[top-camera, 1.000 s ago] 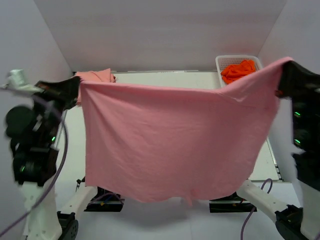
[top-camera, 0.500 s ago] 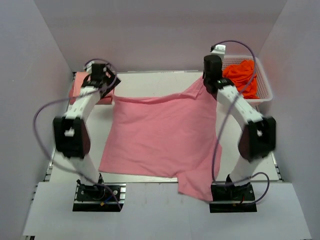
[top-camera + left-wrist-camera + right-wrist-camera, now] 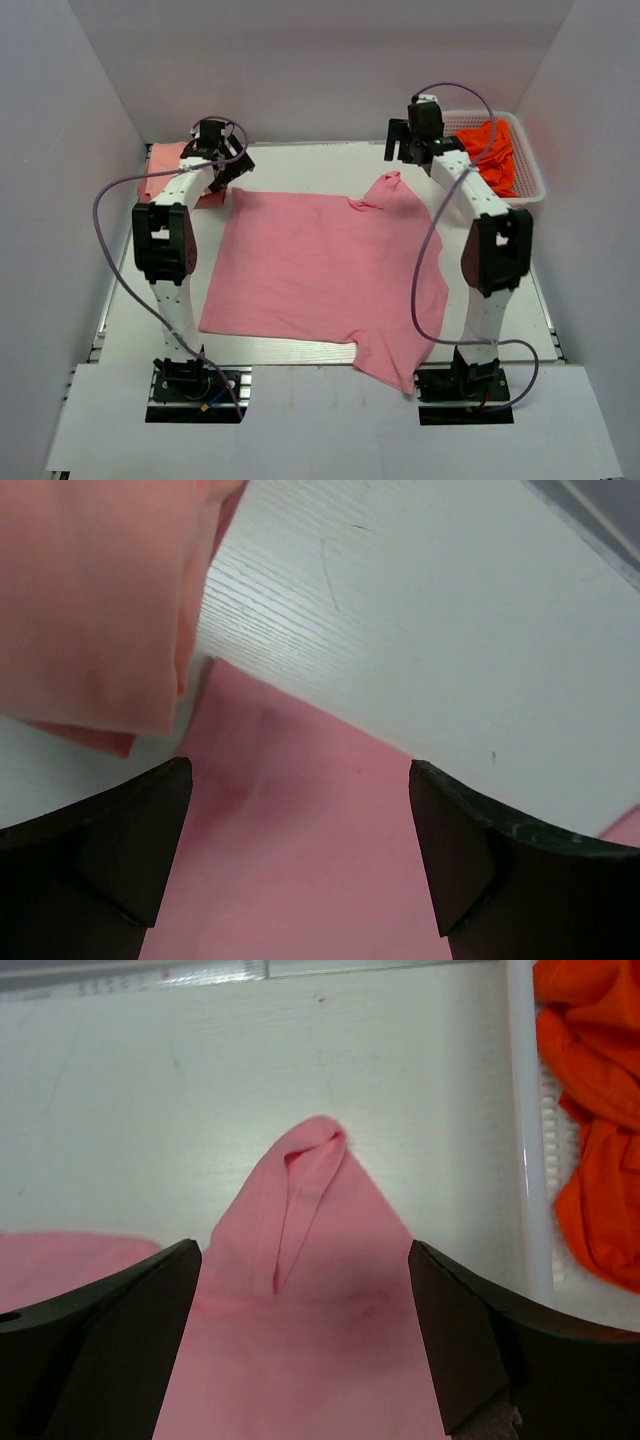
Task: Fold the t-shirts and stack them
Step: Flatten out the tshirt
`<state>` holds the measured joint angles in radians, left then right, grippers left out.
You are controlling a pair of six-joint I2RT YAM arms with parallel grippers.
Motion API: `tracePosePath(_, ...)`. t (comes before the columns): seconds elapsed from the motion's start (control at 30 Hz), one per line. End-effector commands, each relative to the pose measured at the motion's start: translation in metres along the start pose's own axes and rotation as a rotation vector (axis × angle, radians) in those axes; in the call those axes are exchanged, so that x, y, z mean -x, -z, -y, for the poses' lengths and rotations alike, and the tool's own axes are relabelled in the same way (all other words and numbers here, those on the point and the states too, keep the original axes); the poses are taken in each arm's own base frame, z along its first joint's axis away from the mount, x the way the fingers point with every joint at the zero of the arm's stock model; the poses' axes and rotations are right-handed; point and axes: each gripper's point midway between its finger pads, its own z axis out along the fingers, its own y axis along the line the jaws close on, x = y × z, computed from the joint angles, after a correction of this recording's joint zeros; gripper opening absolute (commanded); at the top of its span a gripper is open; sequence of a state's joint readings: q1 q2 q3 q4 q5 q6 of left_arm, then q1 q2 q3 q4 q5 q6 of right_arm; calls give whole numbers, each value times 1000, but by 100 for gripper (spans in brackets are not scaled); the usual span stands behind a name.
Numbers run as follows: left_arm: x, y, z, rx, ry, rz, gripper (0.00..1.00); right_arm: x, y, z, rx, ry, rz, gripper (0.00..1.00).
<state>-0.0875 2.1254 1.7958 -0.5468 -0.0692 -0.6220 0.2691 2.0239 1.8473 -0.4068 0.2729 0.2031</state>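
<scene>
The rose pink t-shirt [image 3: 320, 265] lies spread flat across the table, with one sleeve [image 3: 392, 365] hanging over the near edge. Its far right corner stands up in a small folded peak [image 3: 310, 1185]. My right gripper [image 3: 305, 1335] hovers open just above that peak, holding nothing. Over the shirt's far left corner [image 3: 300, 810] my left gripper [image 3: 300, 855] is open too, its jaws wide apart and clear of the cloth. The paler salmon t-shirt [image 3: 168, 165] lies folded at the far left, right beside the left gripper [image 3: 226, 168].
A white basket [image 3: 530, 185] holding crumpled orange cloth [image 3: 485, 150] stands at the far right, close to the right gripper [image 3: 412, 152]. In the right wrist view its wall [image 3: 528, 1160] runs just right of the peak. White walls close in the table on three sides.
A second ago both shut grippers held the pink shirt stretched in the air. They lowered it onto the table, opened and let go; the shirt now lies flat.
</scene>
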Motion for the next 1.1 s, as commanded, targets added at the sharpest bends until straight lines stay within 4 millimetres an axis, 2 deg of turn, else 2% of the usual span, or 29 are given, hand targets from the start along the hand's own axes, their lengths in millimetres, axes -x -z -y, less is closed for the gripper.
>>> tracePosePath(0.0,24,63,34,-161,-57,81,100,-2,50,-14,110,-24,-7,90)
tracePosePath(0.03,15,69,38,-177,-66,59,100,-14,59,-12,113,-32,-33,90)
tracePosePath(0.07,17,84,40,-203,-89,71,100,-16,70,-13,130,-69,-38,90)
tracePosePath(0.1,11,90,39,-210,-91,56,100,-56,68,-14,157,-64,-136,90)
tracePosePath(0.13,-8,90,30,-191,-113,15,100,-58,81,-13,165,-66,-136,90)
tracePosePath(0.17,-12,105,35,-215,-120,20,100,-74,88,-9,156,-73,-161,90)
tracePosePath(0.2,-31,102,20,-188,-130,-19,100,-95,96,-3,145,-81,-205,90)
tracePosePath(0.23,-44,105,18,-192,-139,-43,100,-99,105,-2,142,-104,-207,90)
tracePosePath(0.27,-69,101,6,-168,-149,-94,100,-134,109,7,117,-117,-279,90)
tracePosePath(0.33,-86,103,-3,-143,-157,-128,100,-155,115,11,107,-139,-325,90)
tracePosePath(0.37,-98,102,-8,-129,-165,-159,100,-179,120,17,93,-152,-368,90)
tracePosePath(0.43,-104,99,-11,-108,-187,-171,100,-191,121,18,87,-174,-392,90)
tracePosePath(0.47,-109,96,-10,-99,-196,-179,100,-205,121,20,76,-177,-422,90)
tracePosePath(0.57,-115,81,-19,-24,-212,-197,100,-218,110,24,46,-178,-442,90)
tracePosePath(0.6,-120,79,-22,7,-226,-214,100,-213,106,27,21,-169,-429,90)
tracePosePath(0.63,-112,77,-16,25,-238,-193,100,-217,99,28,10,-164,-448,90)
tracePosePath(0.67,-116,67,-21,57,-243,-215,100,-222,93,31,-13,-148,-467,90)
tracePosePath(0.77,-116,58,-13,82,-252,-224,100,-208,71,32,-55,-133,-462,90)
tracePosePath(0.8,-122,48,-21,124,-260,-246,100,-212,63,33,-72,-125,-478,90)
tracePosePath(0.83,-116,43,-14,116,-258,-234,100,-212,59,34,-75,-122,-484,90)
tracePosePath(0.87,-117,39,-17,137,-253,-240,100,-214,56,36,-85,-119,-493,90)
tracePosePath(0.9,-119,35,-20,161,-259,-256,100,-213,44,33,-86,-117,-507,90)
tracePosePath(0.93,-112,27,-15,179,-252,-252,100,-221,35,34,-103,-111,-543,90)
tracePosePath(0.97,-120,19,-20,195,-256,-274,100,-208,32,34,-97,-122,-515,90)
tracePosePath(1.0,-120,15,-21,210,-260,-279,100,-214,24,34,-106,-111,-533,90)
tracePosePath(1.03,-115,12,-18,221,-250,-275,100,-212,19,37,-114,-115,-530,90)
tracePosePath(1.07,-122,1,-21,235,-254,-293,100,-205,8,34,-117,-116,-520,90)
